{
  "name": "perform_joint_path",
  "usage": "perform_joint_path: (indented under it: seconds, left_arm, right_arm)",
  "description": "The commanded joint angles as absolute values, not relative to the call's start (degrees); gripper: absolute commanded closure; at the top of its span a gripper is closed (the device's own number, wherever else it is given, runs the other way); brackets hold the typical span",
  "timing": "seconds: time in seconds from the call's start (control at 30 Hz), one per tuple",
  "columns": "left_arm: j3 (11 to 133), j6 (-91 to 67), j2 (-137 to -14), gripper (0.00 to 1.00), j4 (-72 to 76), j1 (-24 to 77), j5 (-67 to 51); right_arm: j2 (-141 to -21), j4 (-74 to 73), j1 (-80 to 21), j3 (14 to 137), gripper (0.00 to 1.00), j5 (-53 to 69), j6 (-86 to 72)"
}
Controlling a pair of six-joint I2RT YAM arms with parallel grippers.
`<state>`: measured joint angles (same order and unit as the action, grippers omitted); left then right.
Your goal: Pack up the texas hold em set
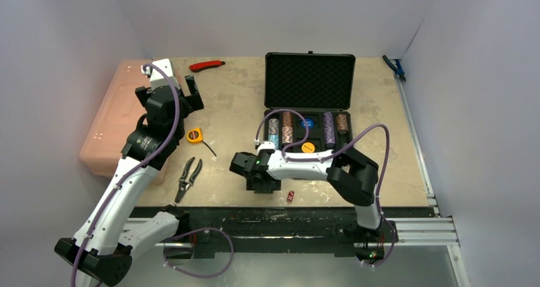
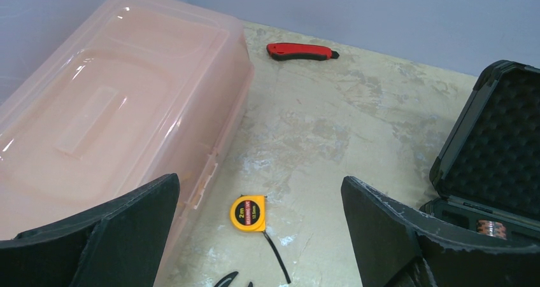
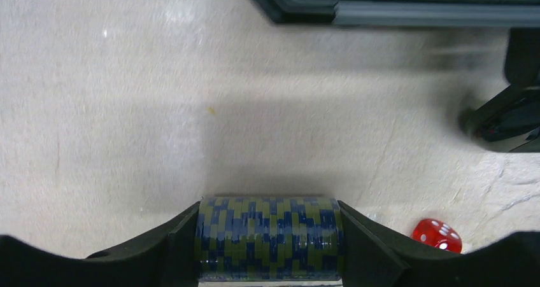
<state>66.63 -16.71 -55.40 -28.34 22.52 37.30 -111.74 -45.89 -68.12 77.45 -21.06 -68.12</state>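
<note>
The black case (image 1: 310,82) is seen open at the back centre of the table (image 1: 235,109), with its lid upright and lined with foam. Four chip rows (image 1: 287,128) are laid in the base, and a blue disc (image 1: 307,123) and a yellow disc (image 1: 308,147) are set between them. The right gripper (image 3: 270,236) is clamped on a stack of chips (image 3: 270,245), patterned green and blue. The stack is held sideways, just in front of the case's near left corner. Whether the stack touches the table cannot be told. One red die (image 1: 290,195) is seen on the table just right of the right gripper, outside the case. The left gripper (image 2: 260,180) is held with its fingers wide apart above the tape measure (image 2: 248,212), between the pink box (image 2: 114,109) and the case. Pliers (image 1: 188,179) are laid near the left arm. A red knife (image 2: 302,51) is laid by the back edge.
</note>
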Motion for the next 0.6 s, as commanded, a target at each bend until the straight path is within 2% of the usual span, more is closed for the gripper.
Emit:
perform_joint_path:
  seconds: [0.0, 0.07, 0.3, 0.4, 0.5, 0.57]
  left_arm:
    - [66.5, -15.2, -55.1, 0.01, -26.6, 22.2, 37.7]
    - [66.7, -15.0, -55.1, 0.01, -26.6, 22.2, 37.8]
    - [66.5, -15.1, -55.2, 0.01, -26.6, 22.2, 37.6]
    - [66.6, -15.1, -55.2, 0.01, -26.6, 22.2, 37.5]
    - [66.5, -15.2, -55.2, 0.01, -26.6, 22.2, 37.5]
    - [66.5, -15.2, -55.3, 0.01, -26.6, 22.2, 37.5]
  right_arm:
    - [-110.4, -49.1, -71.7, 76.6, 0.48, -17.9, -71.7]
    - [-110.4, -50.0, -73.1, 76.7, 0.52, -17.6, -72.4]
    - [-110.4, -51.3, -73.6, 79.5, 0.55, -19.9, -72.4]
    - [-110.0, -50.8, -73.6, 79.9, 0.60, -20.0, -72.4]
    - [-107.7, -50.2, -73.6, 79.2, 0.71, -20.9, -73.0]
    - [-105.3, -49.5, -73.6, 78.0, 0.85, -21.5, -73.2]
